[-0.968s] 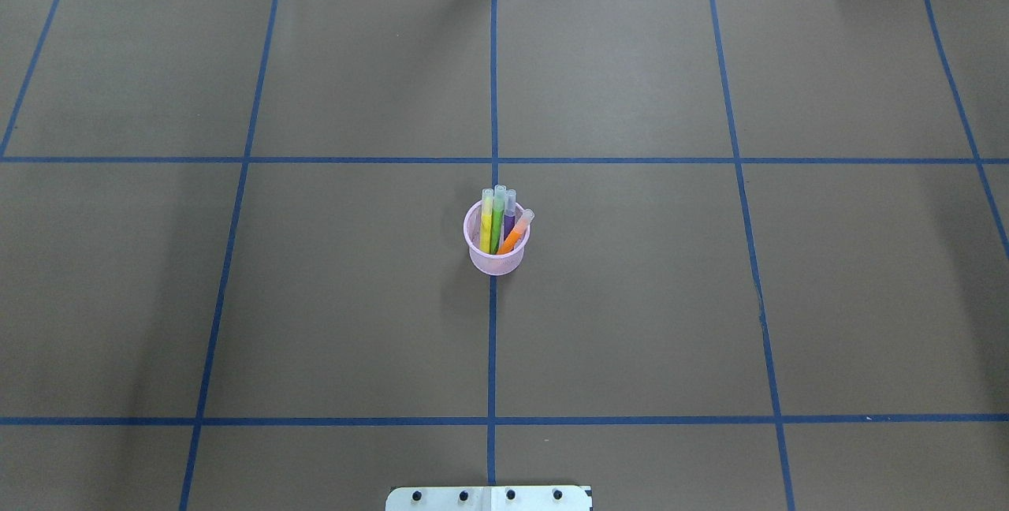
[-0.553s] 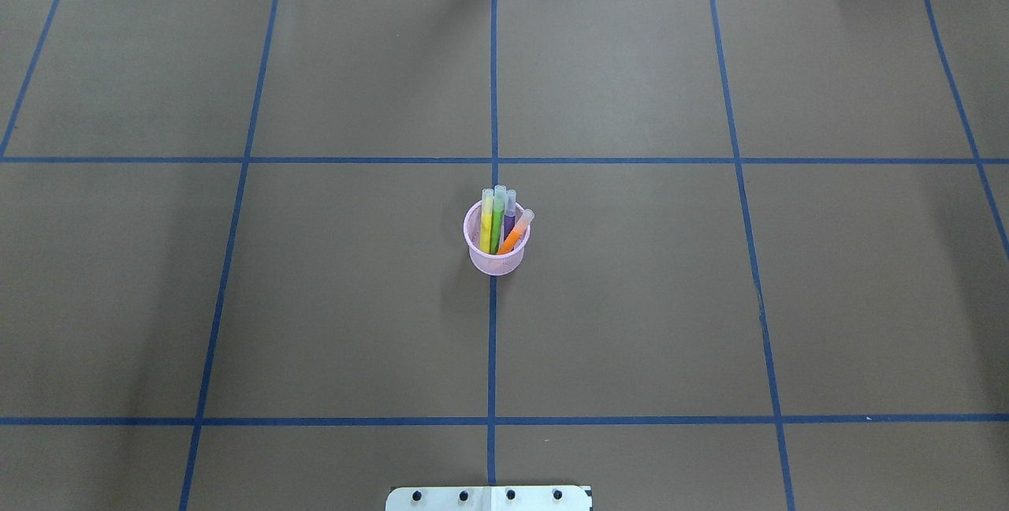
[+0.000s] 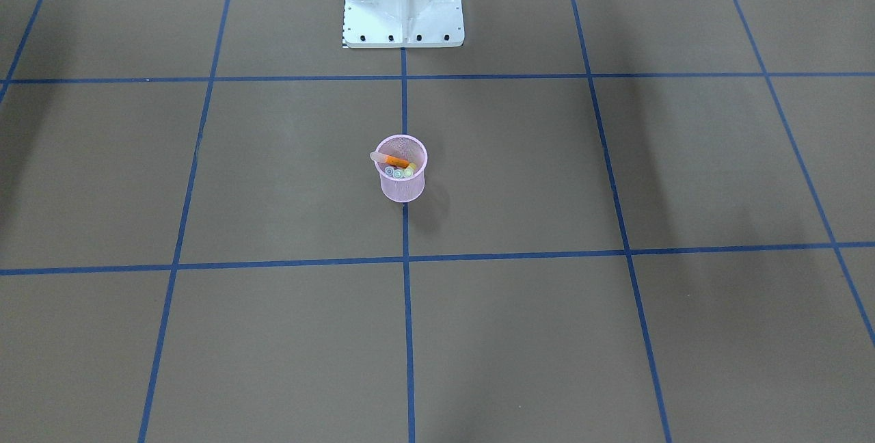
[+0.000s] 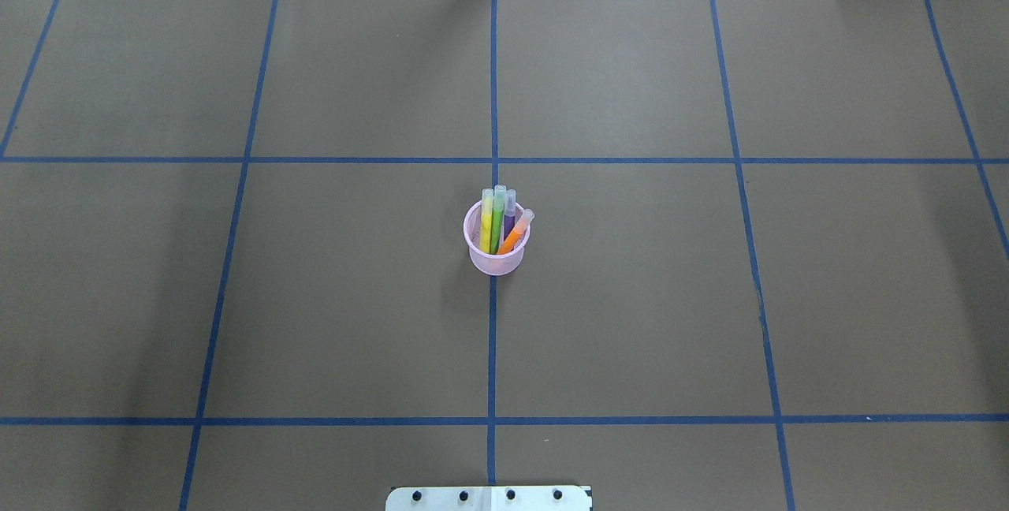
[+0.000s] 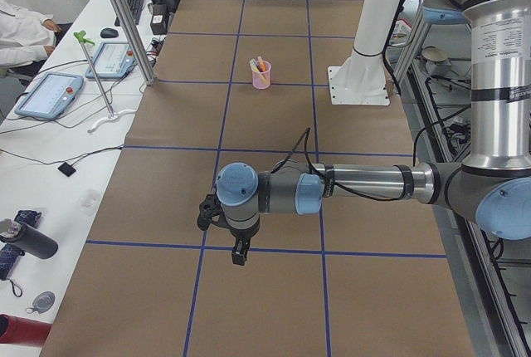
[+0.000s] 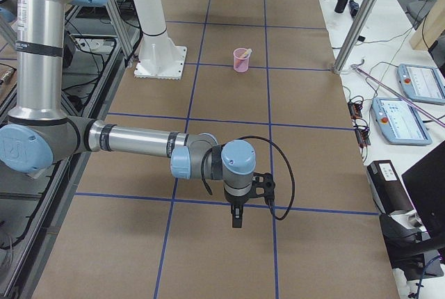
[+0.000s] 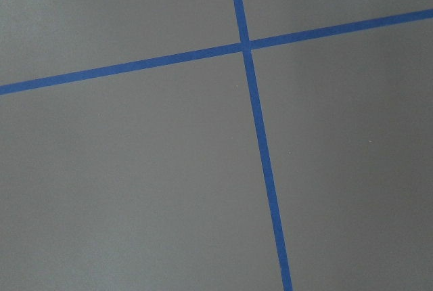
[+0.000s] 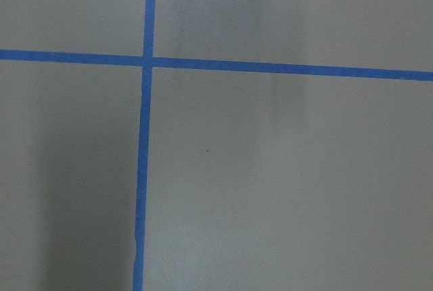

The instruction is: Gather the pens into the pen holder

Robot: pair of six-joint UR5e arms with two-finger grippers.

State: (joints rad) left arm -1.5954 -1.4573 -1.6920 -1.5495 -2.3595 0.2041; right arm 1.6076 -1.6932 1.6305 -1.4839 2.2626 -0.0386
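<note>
The pink mesh pen holder [image 4: 495,260] stands upright at the table's centre on a blue tape line. Four pens stand in it: yellow [image 4: 486,221], green [image 4: 497,219], purple [image 4: 510,212] and orange [image 4: 516,233], the orange one leaning right. The holder also shows in the front view [image 3: 402,187], the left view [image 5: 261,80] and the right view [image 6: 240,62]. My left gripper [image 5: 239,254] hangs over the table's left end, far from the holder. My right gripper [image 6: 236,218] hangs over the right end. I cannot tell whether either is open or shut.
Brown paper with a blue tape grid [image 4: 493,160] covers the table. The white robot pedestal [image 3: 403,5] stands at the near edge. Metal posts [image 5: 124,21] [image 6: 358,24] and side desks with tablets [image 5: 51,93] [image 6: 400,118] border the far side.
</note>
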